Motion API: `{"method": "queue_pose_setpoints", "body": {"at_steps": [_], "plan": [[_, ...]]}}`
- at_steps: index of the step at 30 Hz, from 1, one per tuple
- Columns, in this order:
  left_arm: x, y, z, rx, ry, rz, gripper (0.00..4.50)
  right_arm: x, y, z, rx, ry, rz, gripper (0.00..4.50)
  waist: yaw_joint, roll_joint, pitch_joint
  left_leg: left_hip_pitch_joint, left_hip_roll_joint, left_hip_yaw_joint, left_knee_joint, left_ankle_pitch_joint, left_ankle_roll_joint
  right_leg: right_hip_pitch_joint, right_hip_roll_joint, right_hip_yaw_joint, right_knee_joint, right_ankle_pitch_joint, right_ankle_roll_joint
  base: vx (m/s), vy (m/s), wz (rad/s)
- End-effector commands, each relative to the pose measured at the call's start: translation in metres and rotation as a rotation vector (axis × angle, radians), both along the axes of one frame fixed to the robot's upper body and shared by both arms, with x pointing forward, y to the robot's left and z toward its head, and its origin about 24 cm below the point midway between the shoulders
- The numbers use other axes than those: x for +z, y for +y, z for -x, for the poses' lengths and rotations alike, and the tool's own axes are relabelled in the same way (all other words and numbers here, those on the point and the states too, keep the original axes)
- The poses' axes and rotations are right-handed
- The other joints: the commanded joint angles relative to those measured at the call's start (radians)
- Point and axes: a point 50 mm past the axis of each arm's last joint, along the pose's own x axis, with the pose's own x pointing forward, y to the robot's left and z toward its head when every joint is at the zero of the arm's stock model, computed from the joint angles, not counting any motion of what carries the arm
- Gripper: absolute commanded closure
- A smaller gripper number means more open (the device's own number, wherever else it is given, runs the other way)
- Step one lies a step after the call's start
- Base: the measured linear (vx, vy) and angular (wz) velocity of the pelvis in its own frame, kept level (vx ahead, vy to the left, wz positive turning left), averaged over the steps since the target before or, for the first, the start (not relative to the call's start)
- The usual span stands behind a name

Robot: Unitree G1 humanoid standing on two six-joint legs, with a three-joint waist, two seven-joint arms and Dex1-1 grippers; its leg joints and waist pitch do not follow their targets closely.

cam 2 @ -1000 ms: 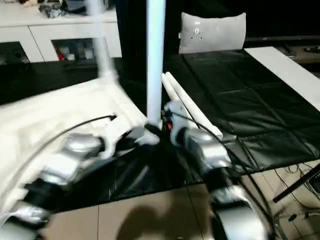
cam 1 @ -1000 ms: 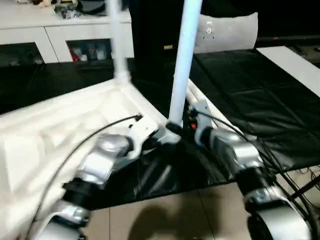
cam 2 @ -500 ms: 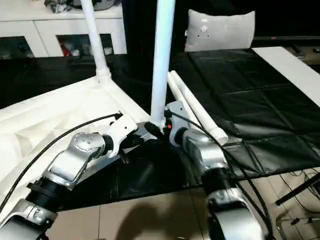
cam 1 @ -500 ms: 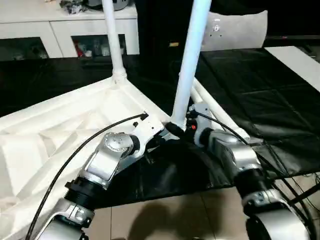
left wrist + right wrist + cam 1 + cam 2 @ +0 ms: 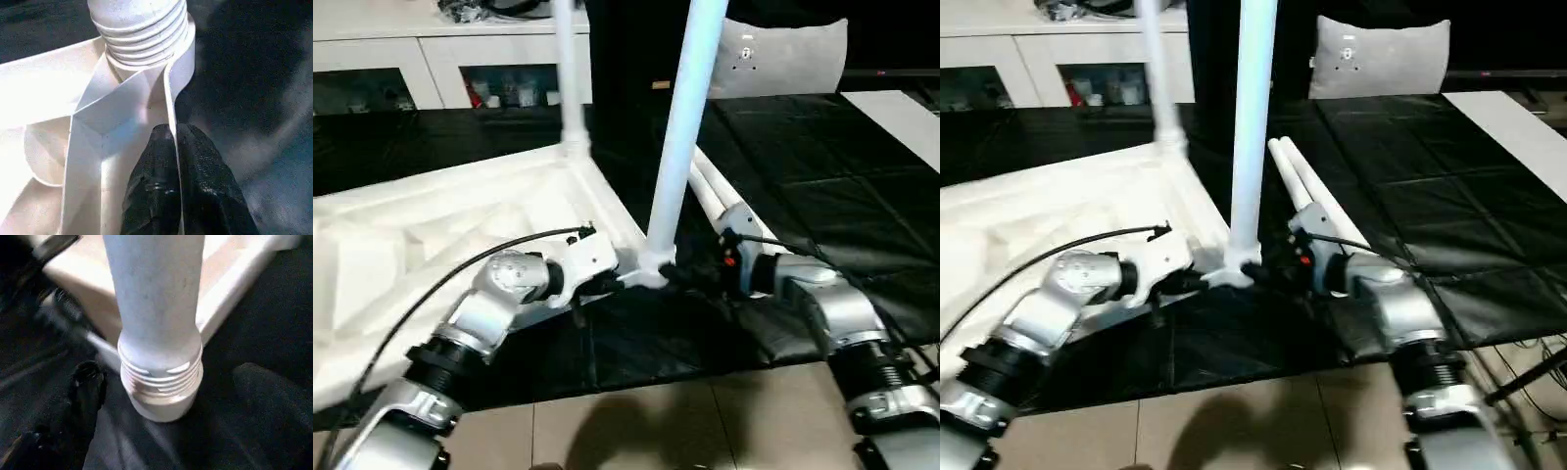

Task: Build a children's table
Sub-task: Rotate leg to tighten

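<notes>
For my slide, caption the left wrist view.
Left pincer shut on the tabletop's corner rib below the threaded leg.

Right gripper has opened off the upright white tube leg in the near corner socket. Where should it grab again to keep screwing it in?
Grip the upright white tube leg low on its smooth shaft, just above the threaded collar. Come level from the robot's right, fingers straddling the round shaft. The left gripper is shut on the white tabletop's rim, holding that side.
</notes>
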Motion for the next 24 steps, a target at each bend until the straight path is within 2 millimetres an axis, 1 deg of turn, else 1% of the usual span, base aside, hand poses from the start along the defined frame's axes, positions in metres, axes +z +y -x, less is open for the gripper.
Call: {"method": "queue_pose_setpoints", "body": {"at_steps": [1,2,4,5,7,9,10,11,12,16,17,20,23,24], "plan": [[-0.013,-0.001,0.011,-0.137,0.077,-0.095,4.50,0.009,0.003,0.000,0.094,-0.040,0.019,0.06,0.001,-0.004,-0.062,-0.004,0.035,0.006,-0.059,-0.084,0.091,0.066,-0.061,0.057,-0.062,-0.072,-0.242,0.000,0.000,0.00],[-0.013,-0.001,0.011,-0.140,0.077,-0.095,4.50,0.009,0.003,0.000,0.095,-0.041,0.019,0.06,0.003,-0.003,-0.062,-0.004,0.035,0.005,-0.059,-0.081,0.092,0.066,-0.062,0.057,-0.061,-0.073,-0.243,0.000,0.000,0.00],[-0.011,0.000,0.013,-0.197,0.089,-0.102,4.50,0.009,0.005,0.003,0.158,-0.032,0.024,0.06,0.006,-0.002,-0.063,-0.005,0.036,0.005,-0.058,-0.073,0.088,0.067,-0.063,0.057,-0.059,-0.067,-0.245,0.000,0.000,0.00],[-0.010,0.000,0.014,-0.219,0.094,-0.101,4.50,0.008,0.007,0.005,0.190,-0.021,0.023,0.06,0.006,-0.002,-0.064,-0.007,0.035,0.005,-0.058,-0.071,0.090,0.068,-0.063,0.057,-0.057,-0.061,-0.247,0.000,0.000,0.00],[-0.009,0.000,0.014,-0.240,0.097,-0.106,4.50,0.007,0.009,0.007,0.219,-0.014,0.023,0.06,0.007,-0.001,-0.065,-0.006,0.037,0.005,-0.057,-0.060,0.092,0.067,-0.063,0.057,-0.054,-0.040,-0.254,0.000,0.000,0.00],[-0.009,0.000,0.015,-0.256,0.100,-0.108,4.50,0.007,0.011,0.007,0.230,-0.015,0.022,0.06,0.008,-0.002,-0.065,-0.007,0.036,0.005,-0.056,-0.060,0.092,0.068,-0.063,0.057,-0.054,-0.039,-0.254,0.000,0.000,0.00],[-0.009,-0.001,0.015,-0.262,0.100,-0.106,4.50,0.006,0.011,0.007,0.233,-0.016,0.020,0.06,0.007,-0.013,-0.065,-0.007,0.036,0.007,-0.057,-0.060,0.093,0.068,-0.064,0.057,-0.056,-0.045,-0.251,0.000,0.000,0.00],[-0.009,-0.001,0.015,-0.267,0.100,-0.105,4.50,0.006,0.012,0.007,0.235,-0.018,0.018,0.06,0.009,-0.009,-0.064,-0.007,0.036,0.005,-0.057,-0.062,0.091,0.068,-0.064,0.057,-0.053,-0.053,-0.251,0.000,0.000,0.00],[-0.009,-0.002,0.015,-0.272,0.101,-0.103,4.50,0.005,0.013,0.006,0.234,-0.022,0.015,0.06,0.009,-0.007,-0.064,-0.007,0.037,0.005,-0.058,-0.068,0.086,0.067,-0.065,0.057,-0.056,-0.074,-0.246,0.000,0.000,0.00],[-0.010,-0.004,0.016,-0.283,0.106,-0.097,4.50,0.003,0.017,0.005,0.231,-0.020,0.004,0.06,0.010,-0.006,-0.064,-0.005,0.036,0.006,-0.058,-0.073,0.079,0.065,-0.064,0.058,-0.057,-0.084,-0.243,0.000,0.000,0.00],[-0.011,-0.004,0.016,-0.285,0.107,-0.097,4.50,0.002,0.018,0.004,0.229,-0.020,0.000,0.31,0.010,-0.006,-0.064,-0.006,0.036,0.006,-0.057,-0.070,0.079,0.066,-0.064,0.058,-0.056,-0.080,-0.243,0.000,0.000,0.00],[-0.012,-0.003,0.017,-0.286,0.111,-0.099,4.50,0.000,0.020,0.004,0.221,-0.013,-0.020,0.31,0.013,-0.005,-0.066,-0.006,0.036,0.006,-0.056,-0.052,0.081,0.066,-0.064,0.058,-0.052,-0.046,-0.249,0.000,0.000,0.00],[-0.013,-0.001,0.017,-0.287,0.116,-0.105,4.50,-0.002,0.022,0.004,0.216,0.000,-0.041,0.68,0.013,-0.007,-0.067,-0.007,0.035,0.006,-0.055,-0.043,0.086,0.068,-0.063,0.058,-0.050,-0.031,-0.250,0.000,0.000,0.00],[-0.014,-0.001,0.017,-0.287,0.118,-0.107,4.50,-0.003,0.023,0.004,0.214,0.006,-0.048,0.74,0.013,-0.009,-0.067,-0.007,0.035,0.006,-0.055,-0.044,0.087,0.068,-0.064,0.058,-0.050,-0.034,-0.250,0.000,0.000,0.00]]}}
